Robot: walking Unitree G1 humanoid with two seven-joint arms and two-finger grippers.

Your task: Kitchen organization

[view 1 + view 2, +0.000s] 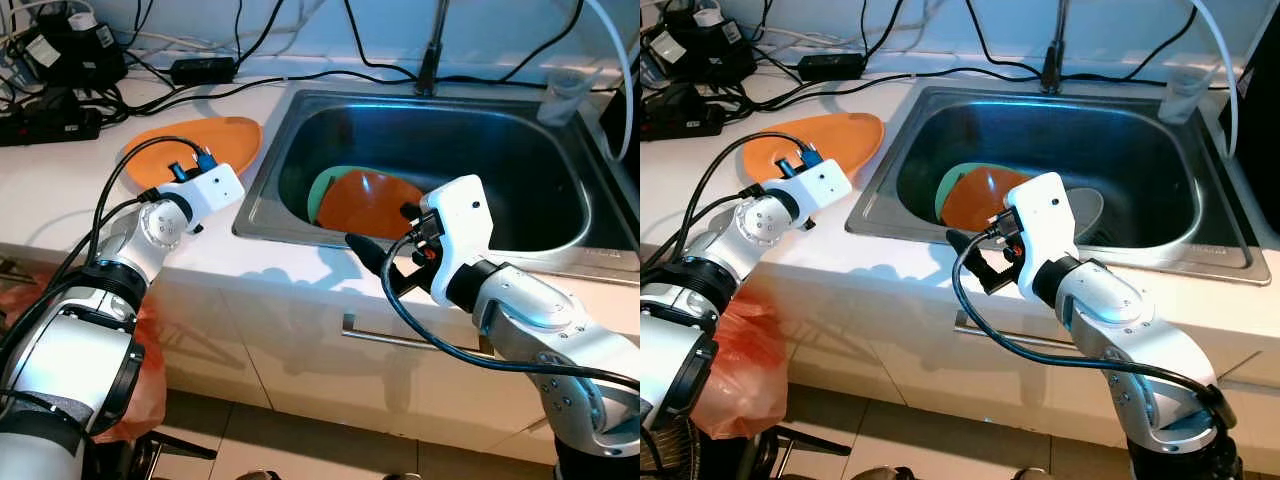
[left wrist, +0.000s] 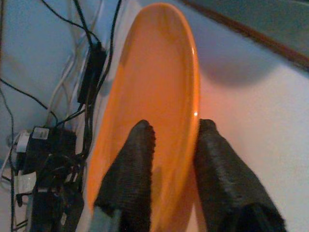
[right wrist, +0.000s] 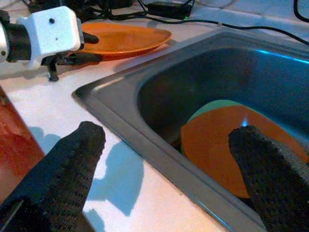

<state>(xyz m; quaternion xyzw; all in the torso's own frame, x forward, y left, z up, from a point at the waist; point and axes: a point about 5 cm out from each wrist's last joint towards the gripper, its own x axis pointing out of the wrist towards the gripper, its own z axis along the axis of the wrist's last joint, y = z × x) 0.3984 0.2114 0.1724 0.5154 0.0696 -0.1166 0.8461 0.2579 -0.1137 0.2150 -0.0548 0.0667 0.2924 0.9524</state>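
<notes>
Pinching the rim of an orange plate [image 1: 215, 140] on the tabletop [image 1: 60, 190], the left gripper [image 2: 169, 159] has one dish out, while the spread right gripper [image 3: 164, 164] hovers at the sink [image 1: 262, 200], where an orange, a green and a pale grey plate [image 1: 322, 186] remain.

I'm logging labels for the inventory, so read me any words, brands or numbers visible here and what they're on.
None can be read.
White stickers on the black power adapters at the counter's back corner: too small and blurred.
Orange oval plastic plate, steel sink: no print visible.

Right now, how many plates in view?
4: a flat orange plate on the counter in the left gripper; an orange plate over a green plate and a pale grey plate in the sink. More may be hidden.
</notes>
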